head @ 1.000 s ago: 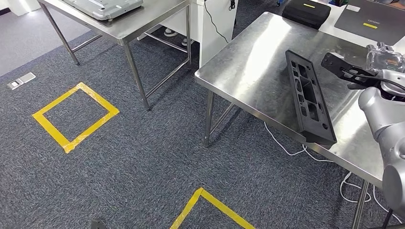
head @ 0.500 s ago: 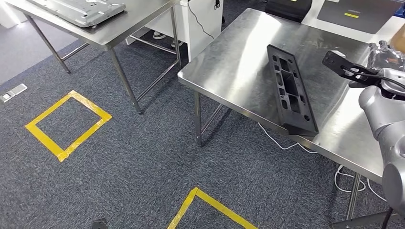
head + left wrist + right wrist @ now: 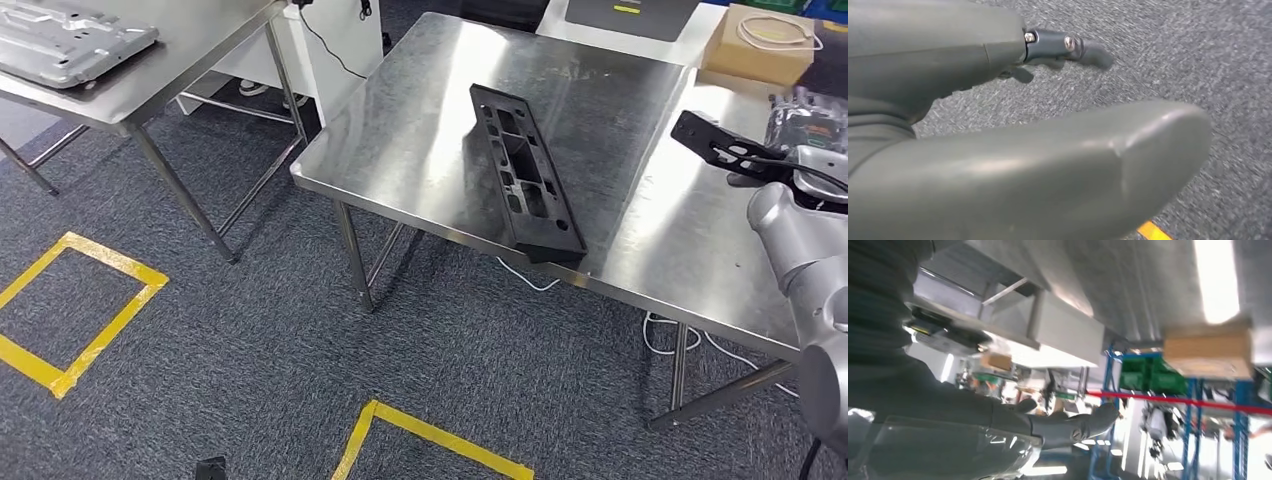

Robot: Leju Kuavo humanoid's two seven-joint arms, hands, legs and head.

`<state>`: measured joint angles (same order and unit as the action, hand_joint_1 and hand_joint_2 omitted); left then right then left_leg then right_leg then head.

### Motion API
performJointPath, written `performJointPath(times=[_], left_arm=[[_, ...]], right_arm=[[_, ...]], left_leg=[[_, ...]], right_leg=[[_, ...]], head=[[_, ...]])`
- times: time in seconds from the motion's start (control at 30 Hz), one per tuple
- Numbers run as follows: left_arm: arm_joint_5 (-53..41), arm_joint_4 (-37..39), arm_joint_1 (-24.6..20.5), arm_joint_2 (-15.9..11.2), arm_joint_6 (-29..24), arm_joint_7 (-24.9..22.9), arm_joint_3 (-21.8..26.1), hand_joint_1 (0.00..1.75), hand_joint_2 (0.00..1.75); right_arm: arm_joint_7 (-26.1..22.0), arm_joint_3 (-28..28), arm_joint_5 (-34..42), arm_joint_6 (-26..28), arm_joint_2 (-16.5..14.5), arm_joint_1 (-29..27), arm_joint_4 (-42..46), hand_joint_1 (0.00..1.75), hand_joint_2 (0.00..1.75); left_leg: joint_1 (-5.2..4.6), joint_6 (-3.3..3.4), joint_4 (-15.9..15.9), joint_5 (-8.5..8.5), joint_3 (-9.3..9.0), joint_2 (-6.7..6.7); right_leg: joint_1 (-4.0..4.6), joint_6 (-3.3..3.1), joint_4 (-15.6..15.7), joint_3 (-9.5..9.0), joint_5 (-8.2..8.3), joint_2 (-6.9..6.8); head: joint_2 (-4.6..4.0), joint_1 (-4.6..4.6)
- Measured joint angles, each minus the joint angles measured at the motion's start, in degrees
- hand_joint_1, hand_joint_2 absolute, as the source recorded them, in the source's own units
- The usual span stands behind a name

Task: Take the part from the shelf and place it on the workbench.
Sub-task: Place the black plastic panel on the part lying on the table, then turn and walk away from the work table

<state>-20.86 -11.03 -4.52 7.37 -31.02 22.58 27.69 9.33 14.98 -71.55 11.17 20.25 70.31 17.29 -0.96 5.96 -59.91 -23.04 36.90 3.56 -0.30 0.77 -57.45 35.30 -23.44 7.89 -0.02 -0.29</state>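
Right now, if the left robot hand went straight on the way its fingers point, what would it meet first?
The speckled grey carpet floor. In the left wrist view nothing lies between the left robot hand and it, though depth is hard to judge.

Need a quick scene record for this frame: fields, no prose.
workbench: steel table, ahead and to the right
on workbench: long black part lying flat, one end at the front edge
back right corner: cardboard box with a white cable loop on top
right hand: raised over the bench's right side, holds nothing
left hand: hanging over carpet, holds nothing
second table: back left, carries a grey metal panel
floor: yellow tape square on grey carpet
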Motion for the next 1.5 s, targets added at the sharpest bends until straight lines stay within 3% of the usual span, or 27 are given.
performJointPath(times=[0.07, 0.17, 0.23, 0.27, 0.3, 0.37, 0.4, 0.47, 0.53, 0.57, 0.67, 0.73, 0.77, 0.8, 0.87, 0.93, 0.97, 1.03, 1.07, 1.13, 1.2, 1.27, 1.3, 1.33, 1.4, 1.43, 1.5], left_arm=[[-0.03, -0.02, -0.11, 0.09, 0.00, 0.00, 0.03, 0.00, 0.00], [-0.09, -0.02, -0.24, 0.27, 0.03, -0.02, 0.03, 0.00, 0.00], [-0.09, -0.01, -0.19, 0.45, 0.08, -0.07, 0.03, 0.00, 0.00], [-0.09, -0.01, -0.18, 0.55, 0.10, -0.10, 0.03, 0.00, 0.00], [-0.10, -0.01, -0.18, 0.66, 0.13, -0.10, 0.03, 0.00, 0.00], [-0.10, -0.01, -0.18, 0.71, 0.16, -0.11, 0.03, 0.00, 0.00], [-0.10, -0.01, -0.19, 0.67, 0.16, -0.11, 0.03, 0.00, 0.00], [-0.12, -0.02, -0.21, 0.55, 0.15, -0.11, 0.03, 0.00, 0.00], [-0.14, -0.01, -0.23, 0.58, 0.15, -0.12, 0.03, 0.00, 0.00], [-0.14, -0.01, -0.25, 0.57, 0.15, -0.12, 0.03, 0.00, 0.00], [-0.14, -0.01, -0.19, 0.55, 0.15, -0.11, 0.03, 0.00, 0.00], [-0.14, -0.01, -0.01, 0.55, 0.15, -0.15, 0.03, 0.00, 0.00], [-0.15, -0.01, 0.03, 0.55, 0.15, -0.16, 0.03, 0.00, 0.00], [-0.15, -0.01, 0.05, 0.55, 0.15, -0.17, 0.03, 0.00, 0.00], [-0.17, -0.01, 0.03, 0.45, 0.15, -0.17, 0.03, 0.00, 0.00], [-0.20, 0.00, 0.03, 0.29, 0.14, -0.17, 0.02, 0.00, 0.00], [-0.21, 0.00, 0.01, 0.25, 0.15, -0.18, 0.02, 0.00, 0.00], [-0.24, -0.01, -0.06, 0.38, 0.13, -0.18, 0.03, 0.00, 0.00], [-0.23, -0.02, -0.17, 0.44, 0.11, -0.20, 0.03, 0.00, 0.00], [-0.21, -0.03, -0.34, 0.53, 0.06, -0.20, 0.04, 0.00, 0.00], [-0.16, -0.02, -0.27, 0.65, 0.07, -0.23, 0.05, 0.00, 0.00], [-0.13, -0.01, -0.14, 0.84, 0.15, -0.26, 0.05, 0.00, 0.00], [-0.13, 0.00, -0.11, 0.97, 0.19, -0.26, 0.05, 0.00, 0.00], [-0.12, 0.01, -0.12, 1.10, 0.26, -0.26, 0.05, 0.00, 0.00], [-0.11, 0.01, -0.14, 1.27, 0.35, -0.26, 0.05, 0.00, 0.00], [-0.10, 0.00, -0.14, 1.33, 0.37, -0.26, 0.07, 0.00, 0.00], [-0.07, -0.01, -0.17, 1.42, 0.36, -0.26, 0.13, 0.00, 0.00]], right_arm=[[0.01, -0.05, -0.16, 0.05, 0.43, -0.08, 0.15, 0.00, 1.75], [0.02, -0.10, -0.39, 0.10, 0.94, 0.64, 0.24, 0.00, 1.75], [0.02, -0.10, -0.49, 0.10, 0.99, 0.47, 0.19, 0.00, 1.75], [0.02, -0.10, -0.54, 0.10, 1.04, 0.26, 0.17, 0.00, 1.75], [0.02, -0.10, -0.58, 0.10, 1.09, 0.12, 0.16, 0.00, 1.75], [0.02, -0.10, -0.64, 0.10, 1.14, 0.14, 0.16, 0.00, 1.75], [0.02, -0.10, -0.64, 0.10, 1.11, 0.25, 0.16, 0.00, 1.75], [0.03, -0.10, -0.65, 0.10, 1.08, 0.31, 0.15, 0.00, 1.75], [0.03, -0.10, -0.66, 0.10, 1.15, 0.26, 0.18, 0.00, 1.75], [0.03, -0.10, -0.66, 0.10, 1.20, 0.28, 0.22, 0.00, 1.75], [0.04, -0.10, -0.68, 0.10, 1.06, 0.46, 0.29, 0.00, 1.75], [0.04, -0.10, -0.68, 0.12, 0.90, 0.25, 0.28, 0.00, 1.75], [0.04, -0.10, -0.68, 0.14, 0.82, 0.12, 0.28, 0.00, 1.75], [0.04, -0.10, -0.68, 0.17, 0.78, 0.06, 0.29, 0.00, 1.75], [0.03, -0.10, -0.77, 0.21, 0.73, 0.12, 0.31, 0.00, 1.75], [0.02, -0.10, -0.92, 0.21, 0.70, 0.37, 0.29, 0.00, 1.75], [0.02, -0.10, -0.99, 0.21, 0.73, 0.37, 0.28, 0.00, 1.75], [0.02, -0.10, -1.15, 0.27, 0.92, 0.20, 0.34, 0.00, 1.75], [0.02, -0.11, -1.24, 0.39, 1.09, 0.08, 0.40, 0.00, 1.75], [-0.02, -0.14, -1.25, 0.85, 1.56, 0.22, 0.50, 0.00, 1.75], [-0.16, -0.17, -1.19, 1.49, 1.75, 0.17, 0.48, 0.00, 1.75], [-0.33, -0.19, -1.18, 2.21, 1.65, -0.89, 0.46, 0.00, 1.75], [-0.40, -0.19, -1.08, 2.78, 1.67, -1.64, 0.46, 0.00, 1.75], [-0.52, -0.20, -0.88, 3.54, 1.78, -2.39, 0.46, 0.00, 1.75], [-0.84, -0.33, -0.20, 5.43, 2.17, -3.85, 0.48, 0.00, 1.75], [-1.06, -0.51, 0.25, 6.43, 2.37, -4.62, 0.54, 0.00, 1.75], [-1.52, -1.09, 1.21, 8.33, 2.71, -6.63, 0.75, 0.00, 1.75]], left_leg=[[0.31, -0.24, 2.20, 0.71, -1.29, -1.45], [0.90, -0.80, 4.67, 1.54, -2.79, -3.37], [1.21, -1.22, 4.69, 1.33, -2.92, -4.78], [1.45, -1.56, 4.59, 1.14, -2.95, -5.50], [1.75, -2.00, 4.36, 0.90, -2.96, -6.19], [2.23, -3.31, 3.42, 0.08, -2.90, -7.49], [2.27, -4.03, 2.78, -0.44, -2.84, -8.08], [2.10, -5.10, 2.00, -1.22, -2.91, -9.19], [2.34, -5.65, 1.71, -1.70, -3.22, -10.19], [2.64, -5.85, 1.15, -2.31, -3.19, -9.81], [3.13, -6.21, -7.19, -7.50, 0.19, -5.62], [2.96, -5.98, -14.52, -10.35, 3.74, -4.18], [2.77, -5.60, -15.74, -10.17, 4.53, -3.98], [2.52, -4.98, -14.52, -8.81, 4.22, -3.79], [1.86, -3.01, -7.00, -4.48, 1.09, -1.98], [1.31, -1.16, -1.16, -2.02, -1.63, 0.51], [1.06, -0.62, -0.15, -1.84, -2.08, 1.19], [0.80, -0.26, 1.05, -1.43, -2.69, 0.17], [0.82, -0.29, 2.09, -0.90, -3.19, -0.55], [1.07, -0.33, 4.34, 0.34, -4.19, -1.98], [1.05, -0.48, 4.96, 0.77, -4.33, -3.41], [1.12, -0.83, 4.87, 0.71, -4.19, -5.15], [1.21, -1.13, 4.75, 0.62, -4.09, -5.96], [1.34, -1.53, 4.52, 0.46, -3.99, -6.67], [1.52, -2.52, 3.70, -0.04, -3.77, -7.86], [1.46, -3.10, 3.19, -0.41, -3.65, -8.36], [1.14, -4.01, 2.61, -1.03, -3.68, -9.31]], right_leg=[[0.29, 0.23, -0.29, 0.39, -0.21, -0.94], [0.46, 0.40, -7.65, 4.41, -3.35, -5.83], [-0.38, 1.21, -13.40, 7.57, -4.94, -6.92], [-0.93, 2.00, -13.63, 7.88, -4.59, -7.25], [-1.54, 3.00, -11.63, 7.04, -3.44, -7.79], [-2.39, 4.91, -3.81, 3.08, -0.24, -10.20], [-2.42, 5.19, -0.83, 1.52, 0.81, -11.24], [-2.06, 4.06, 0.64, 0.67, 1.22, -11.66], [-2.08, 2.49, 0.39, 0.82, 1.21, -10.09], [-2.13, 2.02, 0.34, 0.85, 1.24, -9.38], [-2.03, 0.99, 0.34, 0.81, 1.36, -7.31], [-1.54, 0.64, 0.32, 0.84, 1.45, -5.76], [-1.23, 0.53, 0.31, 0.84, 1.49, -4.89], [-0.91, 0.43, 0.31, 0.81, 1.55, -4.03], [-0.55, 0.27, 0.34, 0.72, 1.66, -2.41], [-0.51, 0.35, 0.43, 0.83, 1.85, -1.20], [-0.77, 0.49, 0.51, 0.93, 1.98, -0.67], [-0.98, 1.11, 0.98, 1.11, 2.41, 0.47], [-0.79, 1.31, 0.95, 1.32, 2.50, 0.00], [-0.27, 1.09, -1.79, 2.98, 1.14, -3.21], [-0.50, 0.80, -8.82, 6.45, -1.81, -6.37], [-1.06, 1.48, -14.01, 8.92, -3.30, -7.18], [-1.41, 2.15, -13.53, 8.53, -2.89, -7.46], [-1.76, 2.94, -10.77, 6.90, -1.81, -7.92], [-2.28, 4.14, -2.64, 2.20, 0.48, -10.25], [-2.08, 4.13, 0.05, 0.68, 1.14, -11.30], [-1.54, 3.06, 1.18, 0.09, 1.39, -11.79]], head=[[0.00, -0.11], [0.00, 0.39], [0.00, 0.56], [0.00, 0.55], [0.00, 0.55], [0.00, 0.67], [0.00, 0.83], [0.00, 0.89], [0.00, 0.66], [0.00, 0.59], [0.00, 0.33], [0.00, 0.23], [0.00, 0.24], [0.00, 0.23], [0.00, 0.26], [0.00, 0.55], [0.00, 0.61], [0.00, 0.40], [0.00, 0.32], [0.00, 0.53], [0.00, 0.85], [0.00, 0.99], [0.00, 0.98], [0.00, 1.00], [0.00, 1.06], [0.00, 1.19], [0.00, 1.15]])
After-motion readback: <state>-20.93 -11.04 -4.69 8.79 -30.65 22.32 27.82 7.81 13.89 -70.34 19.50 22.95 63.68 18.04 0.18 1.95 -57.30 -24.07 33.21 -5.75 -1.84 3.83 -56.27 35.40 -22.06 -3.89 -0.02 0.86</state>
